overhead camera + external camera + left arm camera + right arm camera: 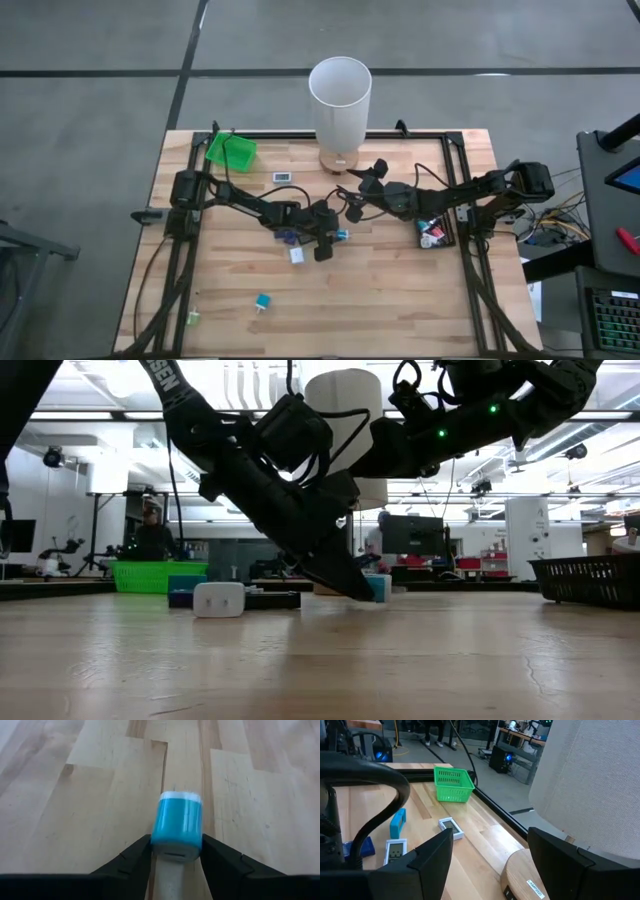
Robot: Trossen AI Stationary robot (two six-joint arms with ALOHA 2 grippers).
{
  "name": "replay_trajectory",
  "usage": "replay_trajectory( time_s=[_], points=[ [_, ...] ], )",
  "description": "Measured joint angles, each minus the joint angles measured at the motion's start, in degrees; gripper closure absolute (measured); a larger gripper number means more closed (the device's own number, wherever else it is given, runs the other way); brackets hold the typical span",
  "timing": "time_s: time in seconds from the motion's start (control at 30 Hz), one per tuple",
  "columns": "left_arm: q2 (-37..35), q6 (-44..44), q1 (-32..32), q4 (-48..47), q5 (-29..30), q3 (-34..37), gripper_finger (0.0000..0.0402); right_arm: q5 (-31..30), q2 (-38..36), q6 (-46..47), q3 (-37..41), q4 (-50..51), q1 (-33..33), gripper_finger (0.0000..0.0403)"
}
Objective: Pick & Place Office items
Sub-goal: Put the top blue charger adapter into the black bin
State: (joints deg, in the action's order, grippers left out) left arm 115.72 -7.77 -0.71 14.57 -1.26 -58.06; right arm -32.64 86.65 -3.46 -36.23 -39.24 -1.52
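Left gripper (335,238): working low near the middle of the wooden table (400,300); its dark fingers are sitting narrow against both sides of a small teal cylinder with a white cap (176,826), which is resting on the boards between them

Right gripper (490,862): hanging above the table's far middle, just beside the tall white cylinder on a round wooden base (340,100); its jaws are standing wide and holding nothing

Items near the left gripper: a dark blue piece (288,238) and a small white block (297,255) are lying just beside the arm's wrist

Items toward the far edge: a flat white and grey rectangle (283,177) is lying between the green mesh tray (230,150) at the far left corner and the cylinder's base

Items toward the near edge: a teal bit (263,301) and a small greenish piece (192,319) are lying well apart near the near left corner

Done so far: a black tray (431,236) at the right edge is already holding a few pieces, one showing red

Left to do: judging by the scatter, most pieces are still waiting on the bare boards; the task is looking early to midway, with the teal cylinder's pick in hand
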Motion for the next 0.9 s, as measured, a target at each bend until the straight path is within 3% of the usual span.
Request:
replay_trajectory(
  time_s=[0.43,0.73,0.9],
  points=[
    [-0.03,-0.17,0.0,-1.36,-1.27,0.11,0.0227,0.01,0.0,0.0,0.0,0.0,0.0,0.0154],
    [-0.72,-0.11,0.22,-1.94,-3.08,0.15,0.0166,0.01,0.0,0.0,0.0,0.0,0.0,0.0147],
    [-4.11,1.72,0.26,-4.13,-3.57,0.27,0.0155,0.01,0.0,0.0,0.0,0.0,0.0,0.0152]
  ],
)
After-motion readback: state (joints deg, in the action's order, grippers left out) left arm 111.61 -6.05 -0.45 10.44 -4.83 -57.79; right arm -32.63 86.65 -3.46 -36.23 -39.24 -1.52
